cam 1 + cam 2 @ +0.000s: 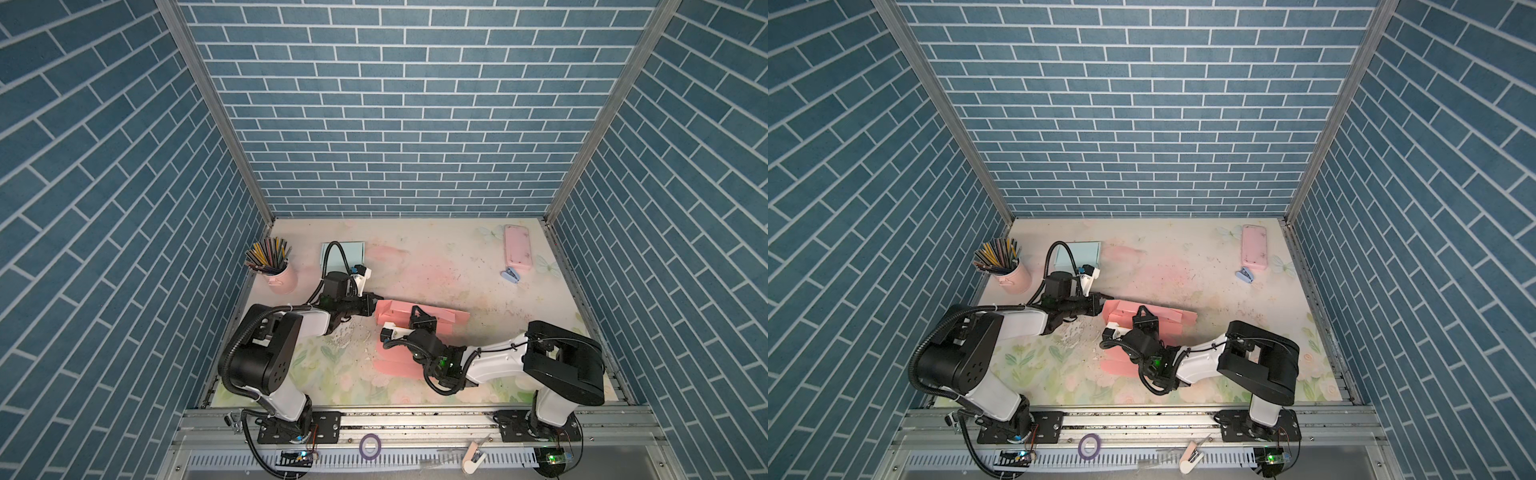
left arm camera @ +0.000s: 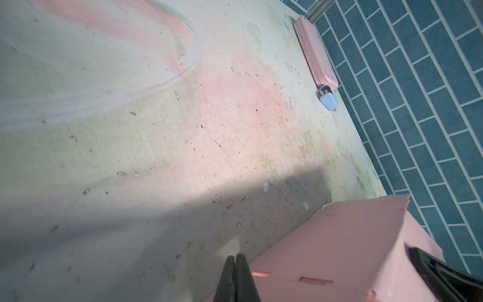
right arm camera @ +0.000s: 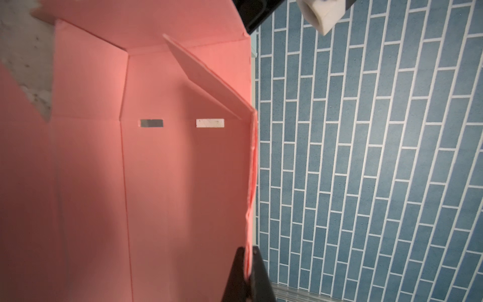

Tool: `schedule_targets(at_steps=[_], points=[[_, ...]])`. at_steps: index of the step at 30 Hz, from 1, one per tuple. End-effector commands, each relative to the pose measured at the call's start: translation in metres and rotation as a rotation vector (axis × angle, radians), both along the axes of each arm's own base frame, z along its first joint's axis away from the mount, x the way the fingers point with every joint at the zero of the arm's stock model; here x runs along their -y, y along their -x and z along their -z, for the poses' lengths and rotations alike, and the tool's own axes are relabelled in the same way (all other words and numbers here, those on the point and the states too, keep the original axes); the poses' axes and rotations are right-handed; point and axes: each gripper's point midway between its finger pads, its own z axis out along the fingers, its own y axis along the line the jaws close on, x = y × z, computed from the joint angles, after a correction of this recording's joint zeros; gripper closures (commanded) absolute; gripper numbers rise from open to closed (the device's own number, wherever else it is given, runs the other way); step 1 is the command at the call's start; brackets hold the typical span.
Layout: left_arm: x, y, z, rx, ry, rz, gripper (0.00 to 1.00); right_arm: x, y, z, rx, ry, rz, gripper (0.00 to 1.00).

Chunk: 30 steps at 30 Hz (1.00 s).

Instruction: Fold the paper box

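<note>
The pink paper box [image 1: 440, 318] lies part-folded in the middle of the table, with one long wall raised and flat flaps [image 1: 392, 361] spread toward the front. My right gripper [image 1: 417, 309] is shut on the top edge of that raised wall; in the right wrist view the doubled pink edge [image 3: 252, 183] runs between its closed jaws [image 3: 249, 252]. My left gripper [image 1: 378, 297] is at the box's left end. It is shut with nothing between its fingertips [image 2: 230, 264], which sit just outside the box's wall [image 2: 352, 248].
A pink cup of pencils [image 1: 276, 270] and a light blue pad [image 1: 355, 248] stand at the back left. A pink case [image 1: 518, 248] and a small blue clip-like item [image 1: 510, 274] lie at the back right. A purple tape ring [image 1: 370, 444] rests on the front rail.
</note>
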Motion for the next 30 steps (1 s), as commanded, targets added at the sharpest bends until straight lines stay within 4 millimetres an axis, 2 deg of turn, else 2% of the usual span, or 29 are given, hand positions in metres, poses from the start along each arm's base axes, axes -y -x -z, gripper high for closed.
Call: schedule_targets(at_steps=[1, 11, 17, 22, 30], points=[[0.015, 0.020, -0.015, 0.017, 0.040, 0.067, 0.94, -0.003, 0.006, 0.005, -0.012, 0.059, -0.055, 1.00], [0.020, 0.047, -0.020, -0.003, 0.059, 0.083, 0.94, -0.002, 0.002, -0.003, 0.010, 0.059, -0.036, 1.00], [0.022, 0.058, -0.008, -0.027, 0.043, 0.094, 0.90, -0.004, 0.002, -0.008, 0.017, 0.043, -0.037, 1.00], [0.014, 0.070, 0.002, -0.013, 0.038, 0.069, 0.88, 0.000, 0.005, -0.007, 0.017, 0.045, -0.040, 1.00], [0.005, 0.085, -0.006, 0.070, 0.019, 0.037, 0.79, 0.001, 0.008, -0.007, 0.016, 0.047, -0.046, 1.00]])
